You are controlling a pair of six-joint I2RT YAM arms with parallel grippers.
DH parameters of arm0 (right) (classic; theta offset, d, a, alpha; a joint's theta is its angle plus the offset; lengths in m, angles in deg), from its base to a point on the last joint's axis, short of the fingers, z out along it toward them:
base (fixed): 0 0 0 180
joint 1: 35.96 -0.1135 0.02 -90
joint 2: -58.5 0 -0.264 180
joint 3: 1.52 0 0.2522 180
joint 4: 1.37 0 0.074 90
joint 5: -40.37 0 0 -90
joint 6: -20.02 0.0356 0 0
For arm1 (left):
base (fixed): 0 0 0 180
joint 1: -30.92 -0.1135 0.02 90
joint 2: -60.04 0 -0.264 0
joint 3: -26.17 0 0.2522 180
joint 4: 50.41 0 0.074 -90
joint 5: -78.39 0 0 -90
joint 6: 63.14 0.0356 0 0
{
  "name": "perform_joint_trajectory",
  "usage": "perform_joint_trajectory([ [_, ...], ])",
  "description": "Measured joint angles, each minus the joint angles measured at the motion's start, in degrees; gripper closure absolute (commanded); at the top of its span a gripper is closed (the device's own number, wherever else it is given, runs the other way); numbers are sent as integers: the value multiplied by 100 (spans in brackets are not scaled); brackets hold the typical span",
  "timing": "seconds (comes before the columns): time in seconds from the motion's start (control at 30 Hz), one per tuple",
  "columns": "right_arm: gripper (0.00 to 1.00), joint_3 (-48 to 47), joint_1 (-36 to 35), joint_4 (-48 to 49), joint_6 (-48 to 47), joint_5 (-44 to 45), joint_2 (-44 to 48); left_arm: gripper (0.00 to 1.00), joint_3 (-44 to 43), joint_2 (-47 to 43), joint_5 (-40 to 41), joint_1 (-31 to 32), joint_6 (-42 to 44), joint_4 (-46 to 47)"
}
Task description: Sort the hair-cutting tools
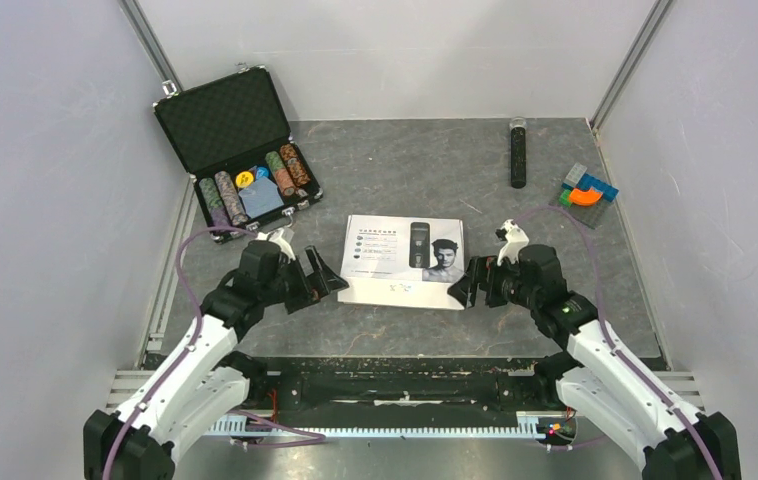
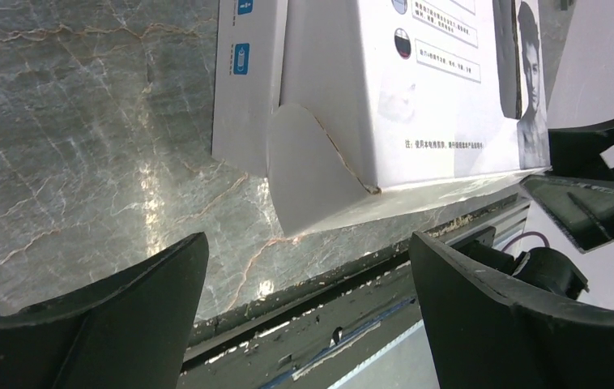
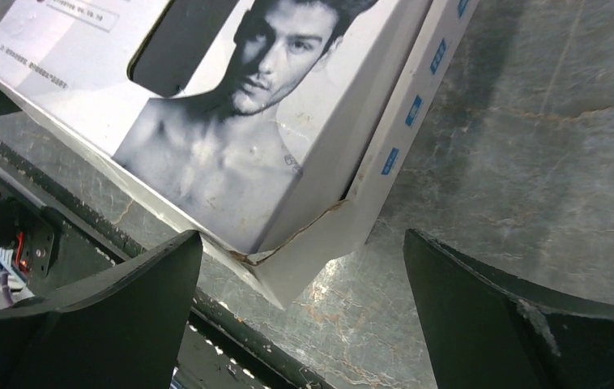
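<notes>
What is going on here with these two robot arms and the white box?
Two robot arms sit at either end of a flat white cardboard box printed with a man's face, lying on the grey marbled table. The left gripper and the right gripper are both open, holding nothing. The box looks shut, one side flap sticking out by the left gripper. The sorting has not visibly begun.

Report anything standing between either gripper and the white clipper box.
Nothing visible does. The left gripper and right gripper, both open, flank the white box at its two ends, with only bare table between. No loose clipper or combs show anywhere.
</notes>
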Motion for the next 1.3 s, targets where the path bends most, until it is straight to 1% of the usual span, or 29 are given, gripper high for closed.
perform_joint_trajectory([
  [0.23, 2, 656, 0, 697, 365, -485, -28, 0, 605, 61, -319, 0, -472, 970],
  [0.37, 2, 774, 0, 942, 476, -514, -98, 0, 828, 282, -415, 0, -673, 1408],
  [0.63, 2, 973, 0, 1558, 710, -619, -382, 0, 966, 964, -498, 7, -1012, 2317],
  [0.87, 2, 955, 0, 2118, 748, -678, -881, 0, 966, 1451, -575, 37, -1246, 3080],
  [1.0, 2, 616, 0, 2315, 525, -680, -1596, 0, 942, 1674, -568, 39, -1349, 3425],
  [1.17, 2, -249, 98, 2455, 70, -767, -2662, 0, 743, 1941, -415, 37, -1399, 3646],
  [1.3, 2, -734, 249, 2520, -192, -828, -2983, 0, 428, 2022, -203, 33, -1331, 3528],
])
